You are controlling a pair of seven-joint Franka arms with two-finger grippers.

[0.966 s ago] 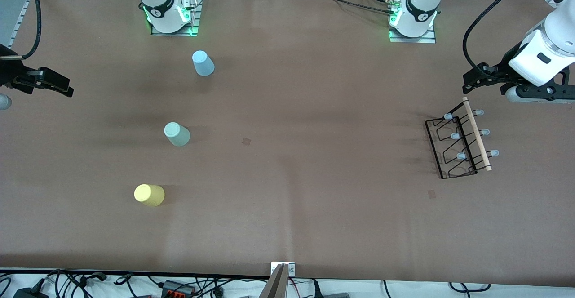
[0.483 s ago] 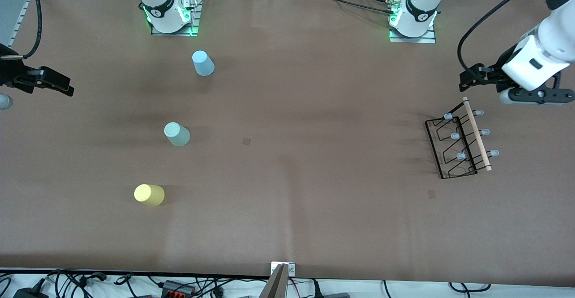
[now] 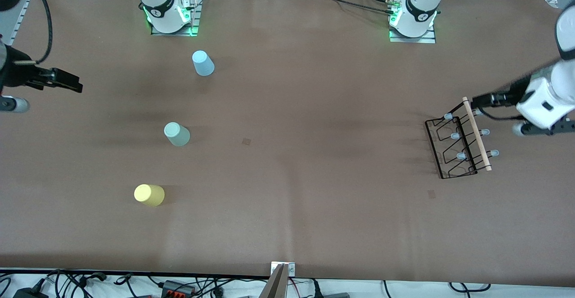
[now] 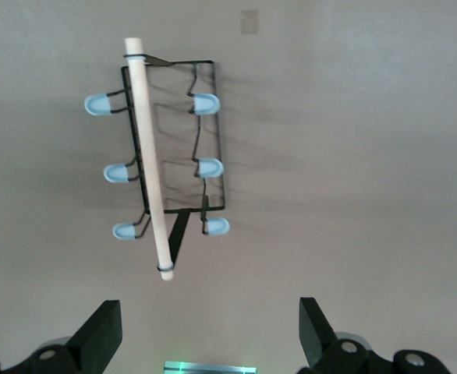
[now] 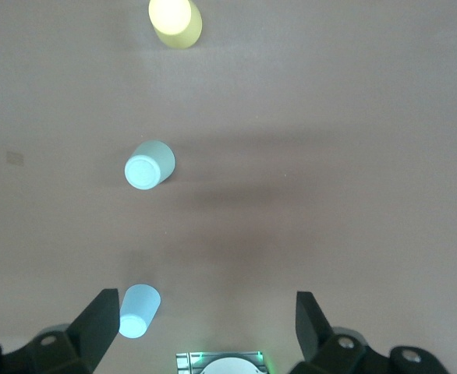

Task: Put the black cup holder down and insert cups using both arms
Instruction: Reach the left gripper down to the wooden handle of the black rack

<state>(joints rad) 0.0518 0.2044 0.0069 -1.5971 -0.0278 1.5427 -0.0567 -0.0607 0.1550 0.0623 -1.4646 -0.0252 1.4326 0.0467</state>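
The black cup holder [image 3: 458, 143] lies on the brown table at the left arm's end, its wooden rod handle [image 3: 477, 134] on top. It also shows in the left wrist view [image 4: 166, 156]. My left gripper [image 3: 483, 100] hovers open and empty over the rod's end that points toward the bases, its jaws wide apart [image 4: 210, 335]. The light blue cup [image 3: 203, 63], pale green cup [image 3: 177, 134] and yellow cup [image 3: 149, 194] stand apart toward the right arm's end. My right gripper [image 3: 67, 82] hangs open and empty over that table end [image 5: 209, 327].
Both arm bases [image 3: 170, 15] [image 3: 413, 19] glow green at the table's back edge. Two small square marks [image 3: 246, 141] [image 3: 431, 193] are on the table cloth. Cables lie along the front edge [image 3: 179, 284].
My left arm has swung toward the front camera, bringing its gripper to the holder's rod end. My right gripper has shifted slightly toward the table's middle. The cups and holder have not moved.
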